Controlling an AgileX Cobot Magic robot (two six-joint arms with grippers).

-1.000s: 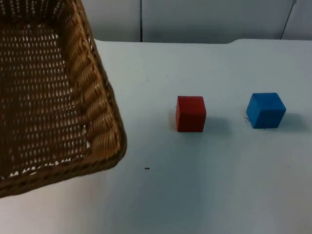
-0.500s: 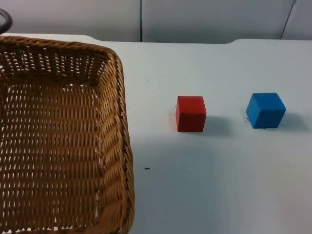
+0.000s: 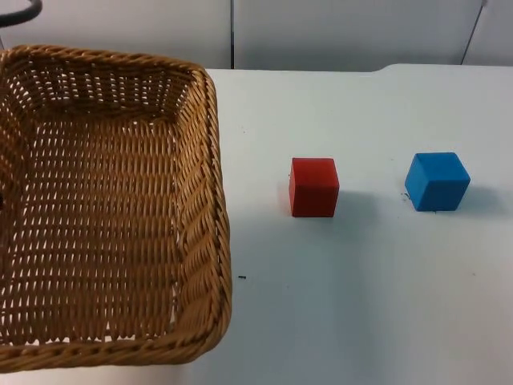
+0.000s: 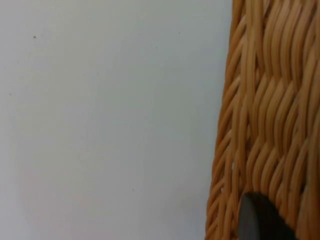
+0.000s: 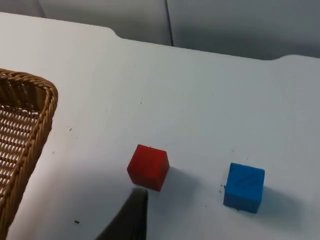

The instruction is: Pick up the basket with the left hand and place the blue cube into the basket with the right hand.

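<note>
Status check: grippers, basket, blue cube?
Left gripper on the basket rim. Right gripper high above the table, far from the red cube. Blue cube on the table, untouched, red cube between it and basket.

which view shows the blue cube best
The top view: the blue cube sits whole and unobstructed on the white table, right of the red cube. The right wrist view also shows it whole, seen at an angle. The left wrist view looks at the basket weave.
</note>
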